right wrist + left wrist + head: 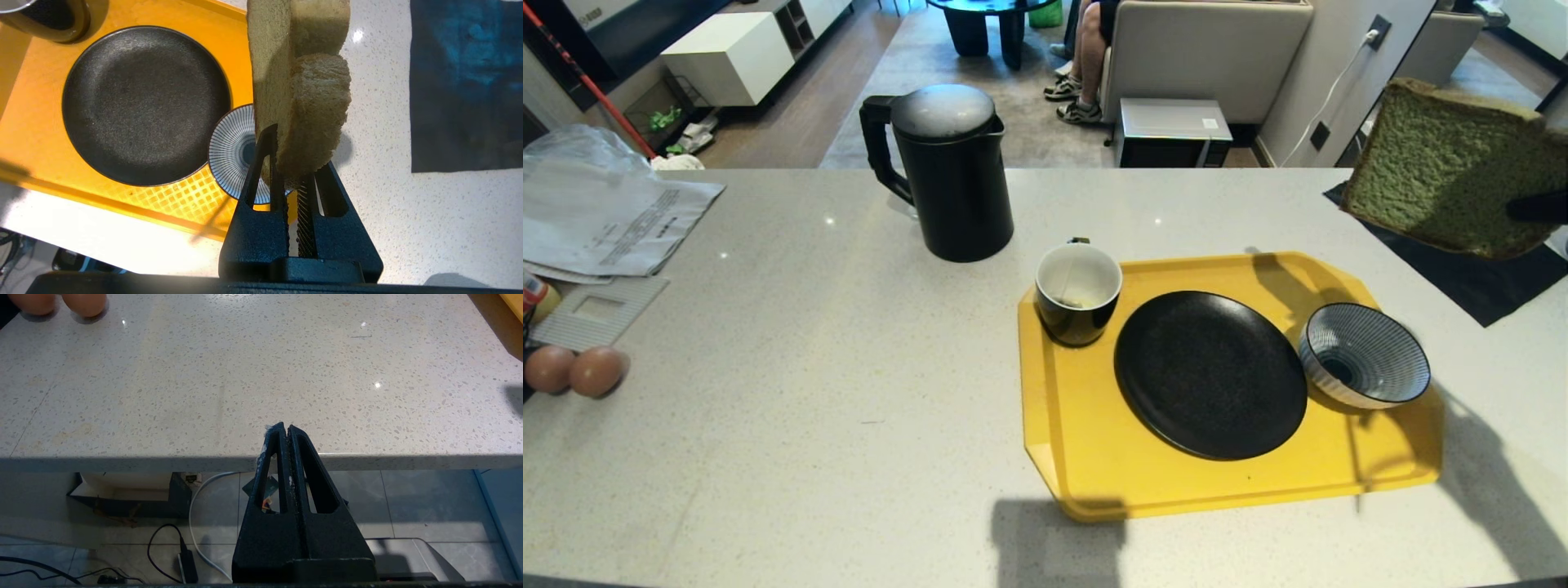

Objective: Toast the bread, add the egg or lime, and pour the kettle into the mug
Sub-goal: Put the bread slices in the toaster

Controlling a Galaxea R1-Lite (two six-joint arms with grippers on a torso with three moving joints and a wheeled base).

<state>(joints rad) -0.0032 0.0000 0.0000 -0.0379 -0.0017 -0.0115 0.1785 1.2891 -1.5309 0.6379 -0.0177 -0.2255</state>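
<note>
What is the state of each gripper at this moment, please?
Left gripper: shut, empty, parked at the counter's near edge.
Right gripper: shut on the thick green-crumbed, brown-crusted bread slice, held in the air.

In the head view the right claw (1535, 208) is cut off by the right edge, only a dark tip being seen against the bread (1445, 167). The seated person (1086, 57) is cropped above the knees. Two brown eggs (61, 303) are clipped by the left wrist view's edge. The mug (45, 18) is mostly out of the right wrist view.
</note>
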